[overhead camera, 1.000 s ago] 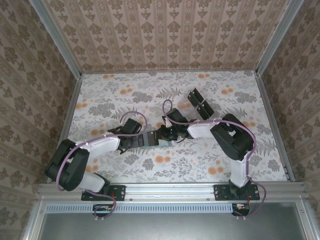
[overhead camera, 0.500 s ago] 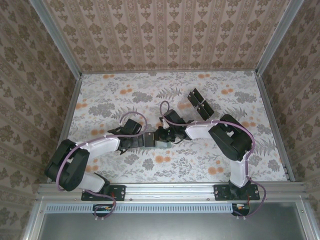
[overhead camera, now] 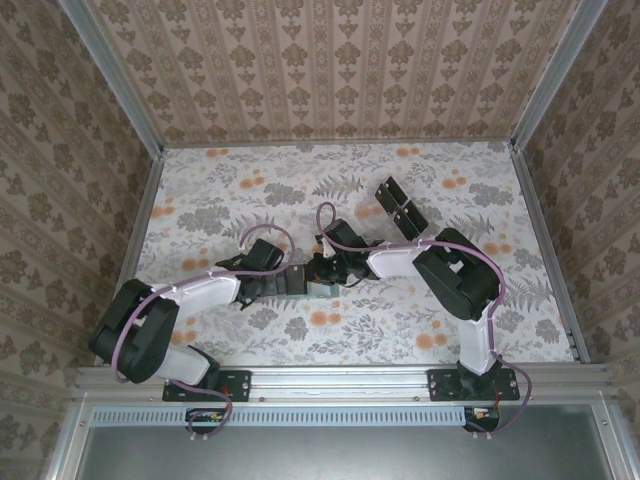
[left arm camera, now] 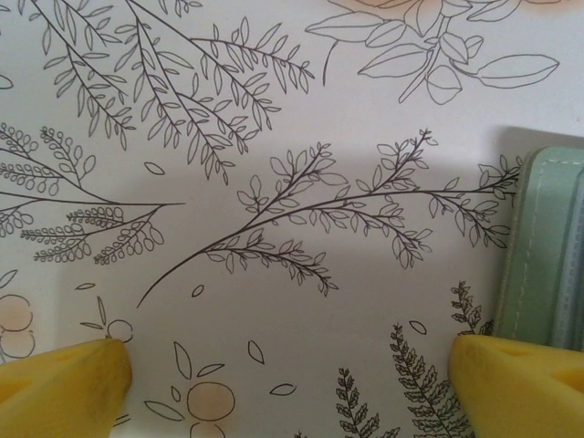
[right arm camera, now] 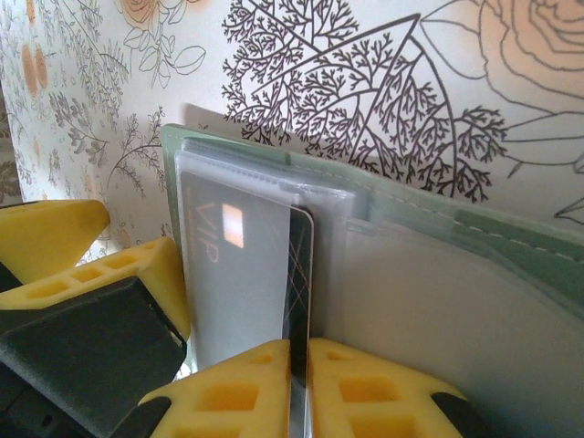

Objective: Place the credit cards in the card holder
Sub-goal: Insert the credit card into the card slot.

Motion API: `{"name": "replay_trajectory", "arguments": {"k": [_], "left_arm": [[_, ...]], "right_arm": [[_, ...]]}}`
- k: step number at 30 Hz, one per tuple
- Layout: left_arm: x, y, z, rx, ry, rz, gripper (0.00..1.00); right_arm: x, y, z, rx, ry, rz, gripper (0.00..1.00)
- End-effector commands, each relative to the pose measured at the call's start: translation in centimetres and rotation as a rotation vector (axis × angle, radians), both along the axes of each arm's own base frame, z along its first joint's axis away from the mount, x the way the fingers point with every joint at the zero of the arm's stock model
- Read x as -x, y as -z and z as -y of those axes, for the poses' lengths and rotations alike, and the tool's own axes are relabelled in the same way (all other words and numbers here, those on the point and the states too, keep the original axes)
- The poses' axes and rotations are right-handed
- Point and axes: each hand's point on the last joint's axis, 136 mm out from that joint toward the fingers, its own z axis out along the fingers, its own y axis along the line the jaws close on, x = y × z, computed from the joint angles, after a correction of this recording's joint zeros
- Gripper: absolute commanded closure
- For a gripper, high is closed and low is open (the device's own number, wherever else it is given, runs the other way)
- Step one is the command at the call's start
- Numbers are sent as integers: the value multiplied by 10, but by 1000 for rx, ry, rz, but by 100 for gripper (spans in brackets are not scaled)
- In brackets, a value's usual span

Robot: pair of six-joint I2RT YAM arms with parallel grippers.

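Observation:
The grey-green card holder [right arm camera: 474, 233] lies open on the floral table between both grippers, its clear sleeves facing the right wrist camera. My right gripper [right arm camera: 302, 370] is shut on a black credit card [right arm camera: 299, 274], which is mostly inside a sleeve with a dark strip still out. The card's VIP [right arm camera: 233, 265] mark shows through the clear sleeve. From above, the right gripper [overhead camera: 318, 272] meets the holder [overhead camera: 318, 290] from the right. My left gripper [left arm camera: 292, 392] is open wide low over the table, its right fingertip [left arm camera: 520, 383] against the holder's edge [left arm camera: 547, 246].
More black credit cards [overhead camera: 400, 207] lie side by side at the back right of the table. Patterned walls close the table on three sides. A yellow finger of the left gripper [right arm camera: 55, 237] stands close to the holder's left side.
My right gripper has shifted left toward the left gripper, taking the black card further into the holder. The left arm has stayed where it was.

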Motion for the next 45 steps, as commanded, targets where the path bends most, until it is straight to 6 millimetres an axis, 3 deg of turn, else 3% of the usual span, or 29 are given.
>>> {"name": "replay_trajectory", "arguments": {"k": [1,5,8,13,22,25,32,40,45], "left_arm": [[16,21,1,21,10,-71,0],[16,19,1,21,10,-67,0],[15,16,0,19,8,-62,0],[10,1,0,24,6,-36,0],[0,-40,-7,55,-9,50,0],[-2,-50,-8,69,-16,74,0],[-4,-57,-5,97,-8,92,0],[-10,-63,28,260,80,123,0],[-14,-60,41,325,88,131,0]], "right_arm": [[6,3,-12,-30,-27,-31,86],[6,-3,-12,-37,-27,-23,78],[4,-13,-11,-38,-24,-7,63],[-1,-34,-9,-50,-20,27,51],[-7,-90,7,-72,-13,140,47],[-7,-100,19,-37,1,171,46],[-4,-95,50,112,26,225,47],[-3,-73,108,400,85,297,44],[-1,-54,113,430,82,281,44]]}}
